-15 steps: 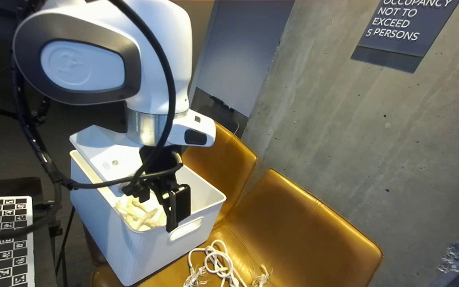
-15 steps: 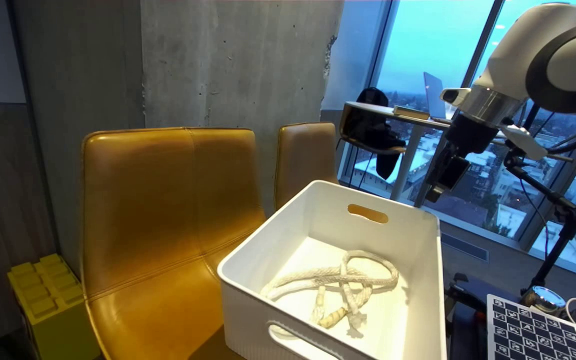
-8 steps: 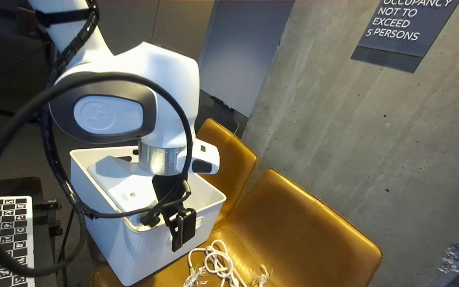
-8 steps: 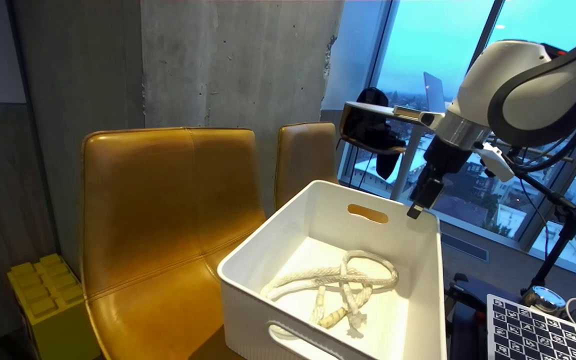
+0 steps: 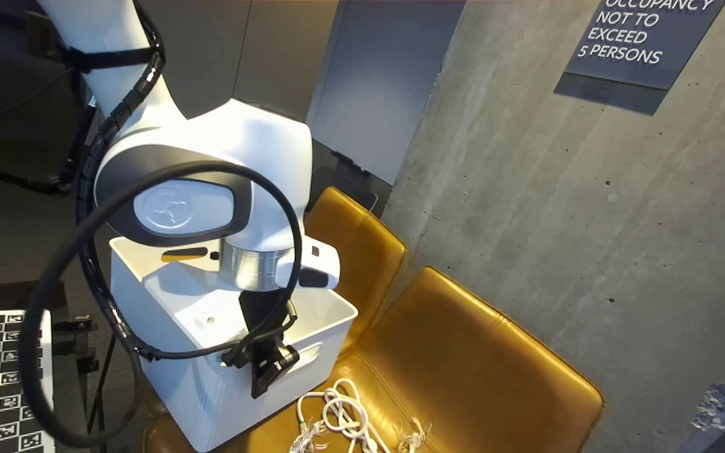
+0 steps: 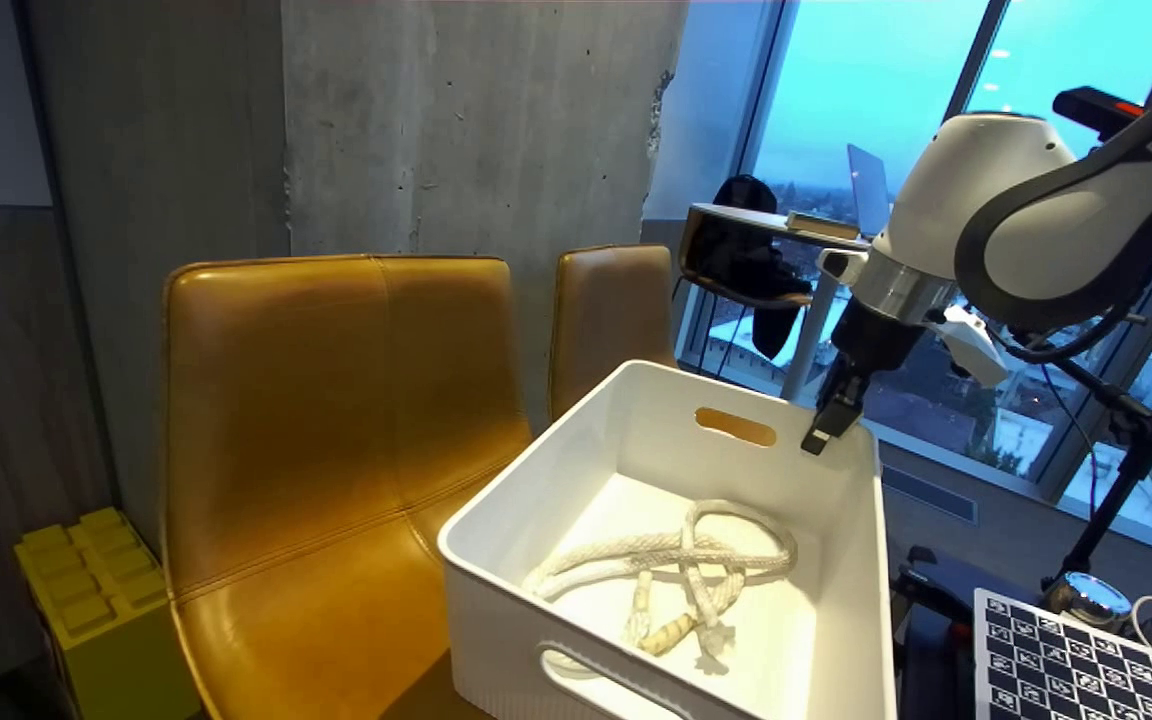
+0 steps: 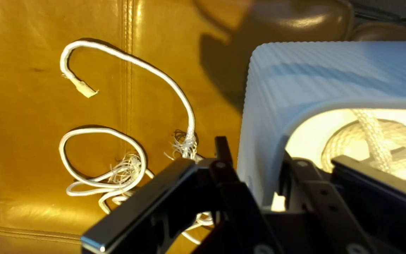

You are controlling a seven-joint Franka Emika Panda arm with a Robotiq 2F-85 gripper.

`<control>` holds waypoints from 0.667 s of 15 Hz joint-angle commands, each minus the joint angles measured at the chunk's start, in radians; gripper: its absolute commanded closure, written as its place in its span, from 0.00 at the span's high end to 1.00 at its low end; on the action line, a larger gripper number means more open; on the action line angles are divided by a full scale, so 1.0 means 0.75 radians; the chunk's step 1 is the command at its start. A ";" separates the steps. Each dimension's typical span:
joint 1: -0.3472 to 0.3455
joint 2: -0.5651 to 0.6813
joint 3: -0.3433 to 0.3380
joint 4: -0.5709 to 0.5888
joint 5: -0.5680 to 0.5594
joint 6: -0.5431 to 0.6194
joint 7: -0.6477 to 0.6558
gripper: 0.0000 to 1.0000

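Straddling rim of bin (image 6: pixel 656 440): end effector (image 7: pixel 254 150), fingers apart, nothing visibly gripped | rope (image 6: pixel 688 557) inside bin, presumably contained by walls | cord (image 7: pixel 159 73) beside bin, borne by chair (image 7: pixel 30 113)

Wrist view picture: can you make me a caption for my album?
Parted black jaws straddle the white bin wall, with white cord curling on the golden chair.

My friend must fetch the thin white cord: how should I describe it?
Find the large white bin. On the tan seat beside it lies the looped white cord. Unlike the thicker braided rope inside the bin, it is slender and lies outside.
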 commanded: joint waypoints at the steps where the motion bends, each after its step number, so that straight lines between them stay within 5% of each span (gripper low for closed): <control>1: 0.038 -0.125 0.041 -0.130 -0.119 0.027 0.160 0.01; 10: 0.064 -0.155 0.098 -0.107 -0.242 0.005 0.410 0.02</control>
